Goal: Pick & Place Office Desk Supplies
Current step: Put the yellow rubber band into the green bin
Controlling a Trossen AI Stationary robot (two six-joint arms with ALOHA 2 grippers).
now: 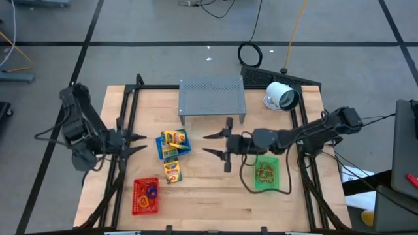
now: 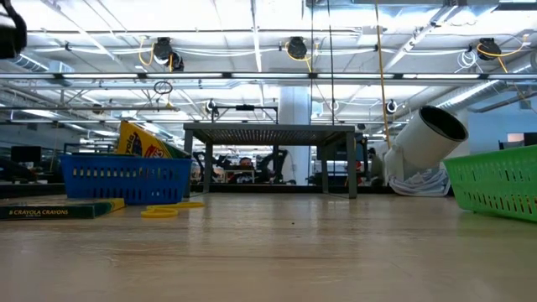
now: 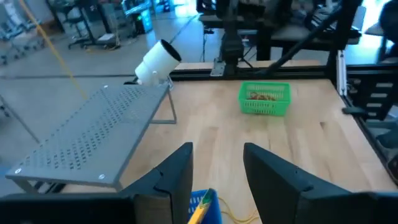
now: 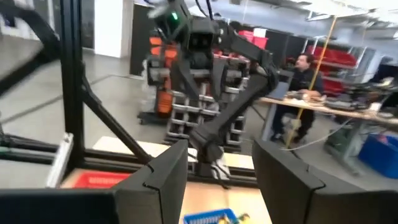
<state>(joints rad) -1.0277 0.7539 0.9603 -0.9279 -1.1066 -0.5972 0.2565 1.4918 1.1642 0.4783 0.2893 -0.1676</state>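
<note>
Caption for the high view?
Both open tools, left tool and right tool, flank the blue basket of crayon packs.

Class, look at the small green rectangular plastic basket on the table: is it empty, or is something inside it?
Not empty. The green rectangular plastic basket holds tangled tan and orange rubber-band loops, seen from above; the left wrist view shows them inside too.

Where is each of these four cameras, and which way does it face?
High: overhead, facing down on table; both arms, left pincer, right pincer show.
Low: table height, facing across to the stand; no arm shows.
Left wrist: faces green basket; own fingers show.
Right wrist: faces left arm and a seated person; own fingers.
Shared: the green basket appears in the high, low and left wrist views.
</note>
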